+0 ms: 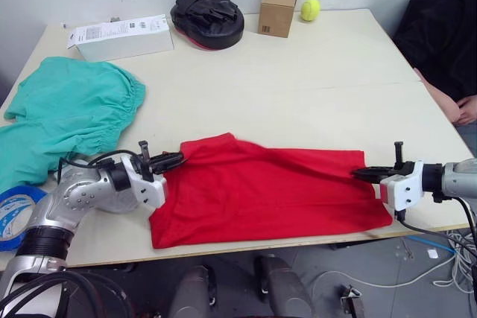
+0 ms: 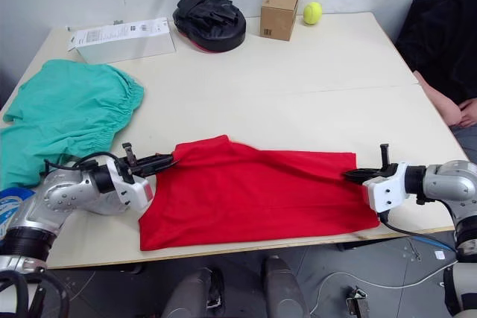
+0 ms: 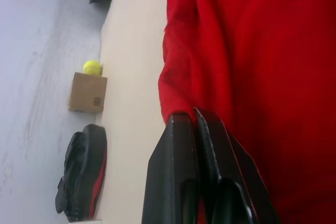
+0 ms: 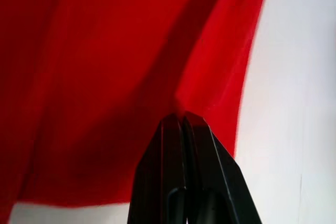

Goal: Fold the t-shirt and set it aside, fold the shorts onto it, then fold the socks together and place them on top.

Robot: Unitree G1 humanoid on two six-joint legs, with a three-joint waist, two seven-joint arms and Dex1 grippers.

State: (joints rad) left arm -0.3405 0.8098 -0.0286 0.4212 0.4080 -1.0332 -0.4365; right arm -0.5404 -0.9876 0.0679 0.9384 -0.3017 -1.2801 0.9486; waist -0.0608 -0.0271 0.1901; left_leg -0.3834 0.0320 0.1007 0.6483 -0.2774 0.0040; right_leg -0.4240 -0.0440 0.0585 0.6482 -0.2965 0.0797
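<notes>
Left fingers [image 1: 173,160] pinched on t-shirt [image 1: 268,191] edge, right fingers [image 1: 361,173] likewise

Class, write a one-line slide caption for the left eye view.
Both grippers, left and right, pinch opposite ends of the red t-shirt on the table.

You can't read any text here. The white box [image 1: 121,36], well beyond the left gripper [image 1: 173,160], carries a printed label, and the cardboard box [image 1: 278,9] a dark mark; both are illegible.
</notes>
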